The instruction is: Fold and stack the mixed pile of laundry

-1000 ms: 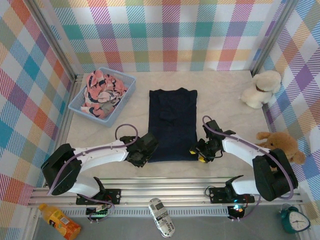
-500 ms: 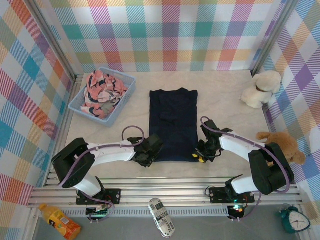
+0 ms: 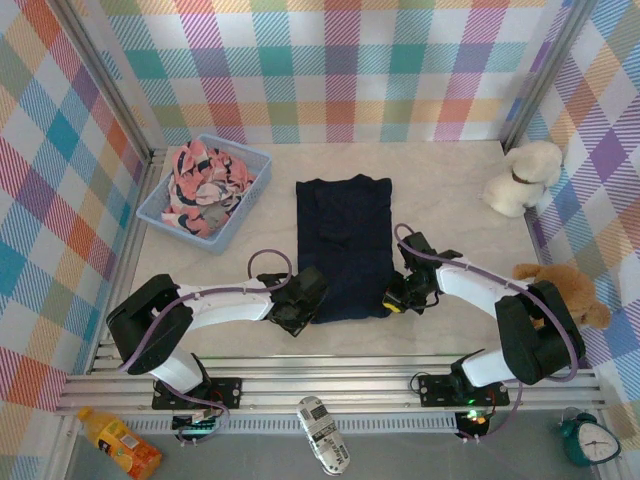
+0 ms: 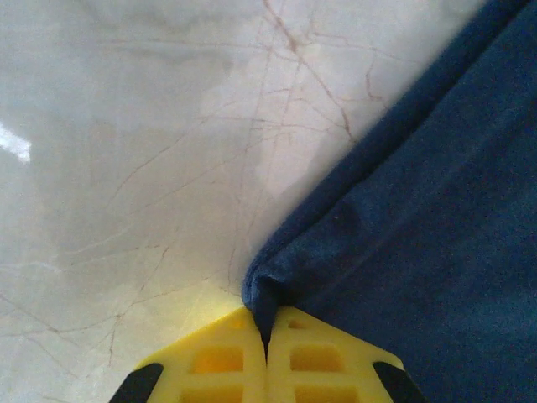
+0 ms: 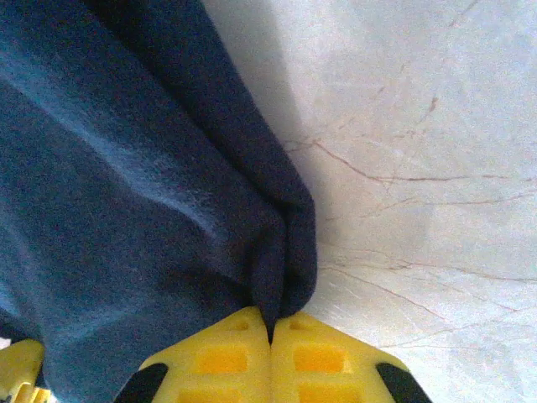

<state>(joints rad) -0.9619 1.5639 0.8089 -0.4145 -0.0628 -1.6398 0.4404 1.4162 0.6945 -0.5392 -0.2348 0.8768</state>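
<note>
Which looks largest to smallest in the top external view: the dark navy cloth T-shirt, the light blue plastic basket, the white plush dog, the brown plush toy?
1. dark navy cloth T-shirt
2. light blue plastic basket
3. white plush dog and brown plush toy: about alike, so not ranked.

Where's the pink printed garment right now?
In the top view, the pink garment lies bunched in the light blue basket at the far left of the table, left of the navy T-shirt spread at centre.
</note>
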